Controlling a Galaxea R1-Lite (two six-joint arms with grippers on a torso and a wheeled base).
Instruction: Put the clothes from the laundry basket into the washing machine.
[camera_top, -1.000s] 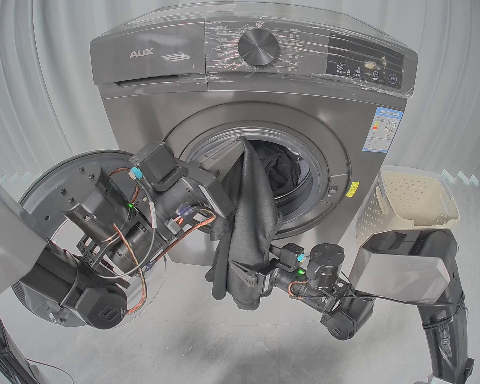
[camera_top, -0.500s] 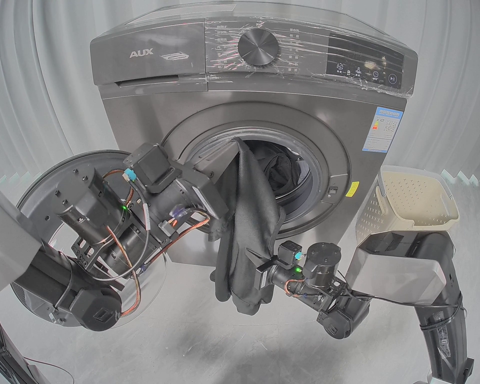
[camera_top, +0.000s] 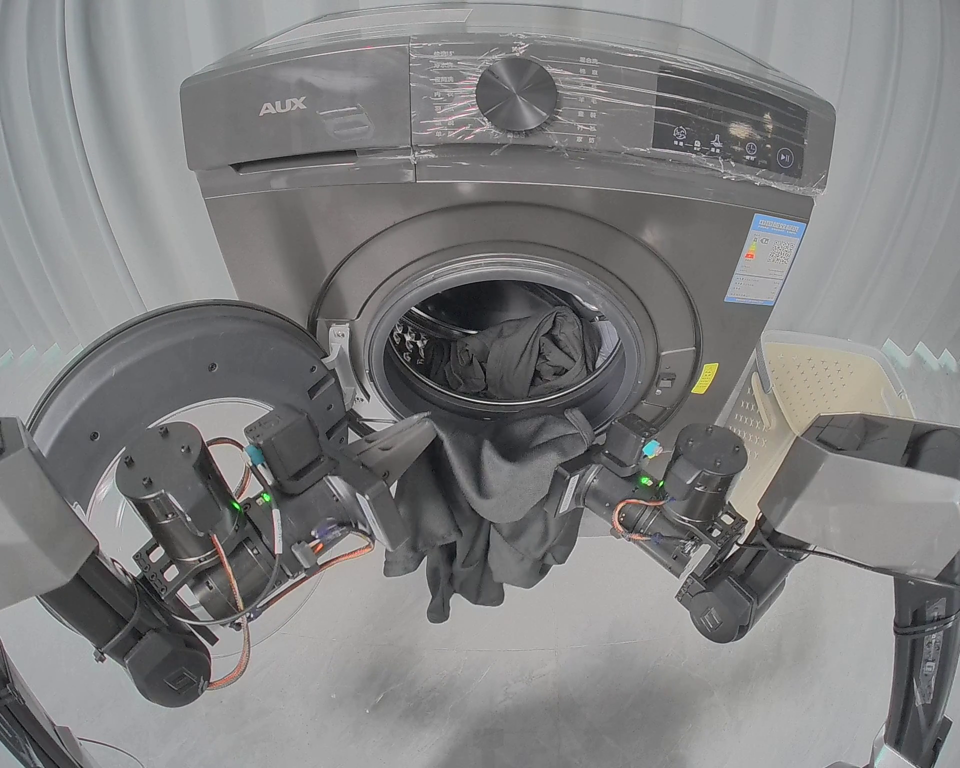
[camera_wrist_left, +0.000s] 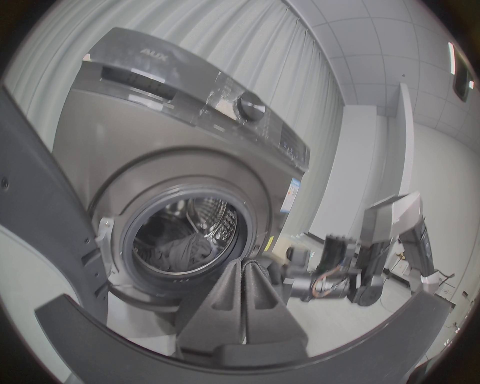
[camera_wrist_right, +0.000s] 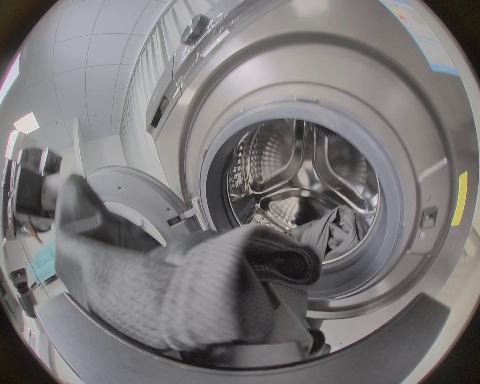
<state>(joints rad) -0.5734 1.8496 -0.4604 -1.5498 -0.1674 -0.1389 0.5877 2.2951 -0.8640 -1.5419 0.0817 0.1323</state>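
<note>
The dark garment (camera_top: 490, 480) hangs at 6 o'clock of the washing machine (camera_top: 500, 200) mouth, outside the drum, with its top edge slung just below the grey door seal. It is a soft, charcoal-black piece with a fine knit weave, bunched into thick folds. Its loose ends trail down toward the floor in two uneven tails.

My left gripper (camera_top: 425, 432) sits at 7 o'clock of the opening. Its fingers (camera_wrist_left: 227, 300) are pressed together and pinch the garment's near edge at their tips. My right gripper (camera_top: 572, 482) is at 5 o'clock of the opening. The cloth is wrapped over it, and it is clamped shut on the fabric.

Inside the drum, more dark clothes (camera_top: 520, 355) lie heaped at the bottom against the shiny steel wall. The round door (camera_top: 170, 360) stands swung wide at 8 o'clock. The cream laundry basket (camera_top: 830, 385), perforated along its sides, stands at 4 o'clock, just beside the machine.
</note>
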